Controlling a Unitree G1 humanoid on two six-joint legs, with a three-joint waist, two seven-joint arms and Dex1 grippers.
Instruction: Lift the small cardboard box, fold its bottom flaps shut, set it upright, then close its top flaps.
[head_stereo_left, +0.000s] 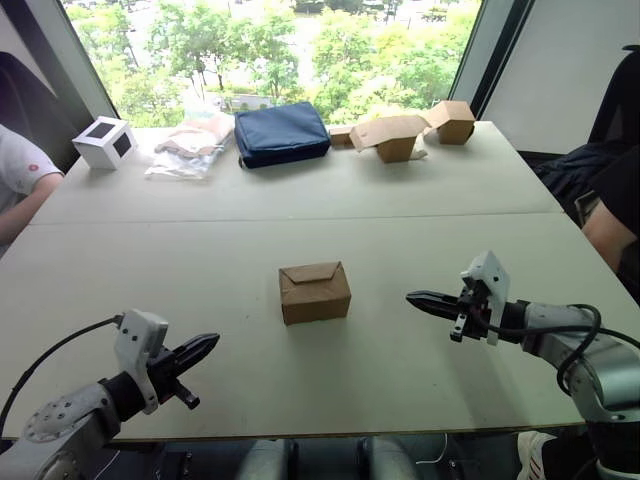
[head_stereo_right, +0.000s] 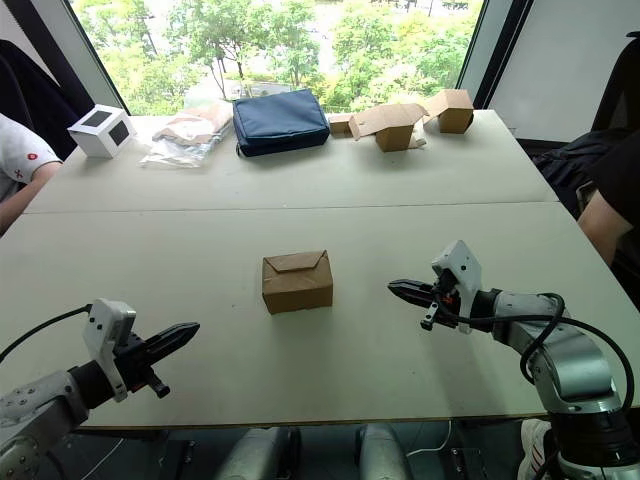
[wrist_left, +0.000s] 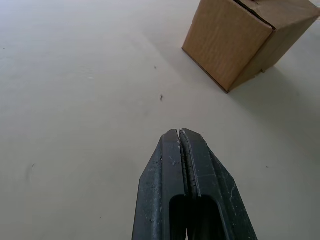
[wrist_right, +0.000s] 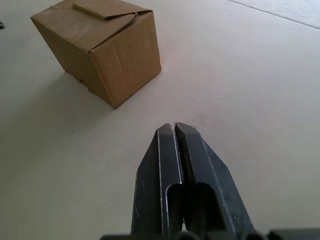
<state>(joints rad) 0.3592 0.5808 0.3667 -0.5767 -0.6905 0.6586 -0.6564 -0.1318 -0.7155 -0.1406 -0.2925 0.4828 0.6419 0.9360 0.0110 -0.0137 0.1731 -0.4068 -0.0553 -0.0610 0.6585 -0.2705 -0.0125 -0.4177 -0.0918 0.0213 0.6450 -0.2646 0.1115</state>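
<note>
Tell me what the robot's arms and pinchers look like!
Each arm is grey metal with a black cable looping along it. A white blocky piece sits at each wrist. The left gripper and right gripper each have two long black fingers tapering to a point, a bit scuffed.

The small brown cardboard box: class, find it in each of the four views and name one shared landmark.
Left eye view: small brown cardboard box at table centre.
Right eye view: centre, slightly leftward.
Left wrist view: upper right corner.
Right wrist view: upper left.
Shared landmark: the angled seam of its closed top flaps.
</note>
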